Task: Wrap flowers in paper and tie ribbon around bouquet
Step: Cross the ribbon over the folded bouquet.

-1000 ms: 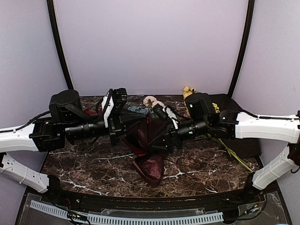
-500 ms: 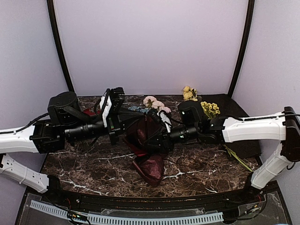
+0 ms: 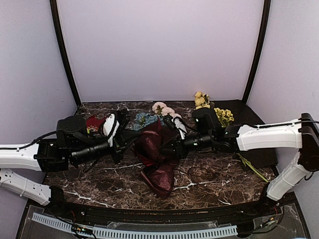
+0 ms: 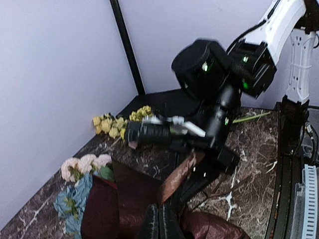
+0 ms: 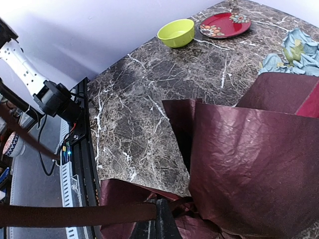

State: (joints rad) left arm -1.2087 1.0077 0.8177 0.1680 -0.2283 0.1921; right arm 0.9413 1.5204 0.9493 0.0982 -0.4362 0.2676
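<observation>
Ribbon newly pinched beside the bouquet

Ribbon [image 5: 75, 215], seen here as a flat brown band, now ends in the right claw [image 5: 160, 219], whose fingers were apart a second ago and have snapped together on it. The bouquet [image 3: 154, 154] lies mid-counter with its long axis running far to near: the flowers [image 3: 164, 110] point at the far edge, and the crumpled tail of the burgundy paper [image 3: 158, 181] points at the near edge. The left claw [image 4: 159, 221] is closed too, and the band seems to rise from its tips, so I judge both ends held. The left arm has sunk lower over the counter [image 3: 99, 179]. With the wrap apparently done, the tie can likely begin
</observation>
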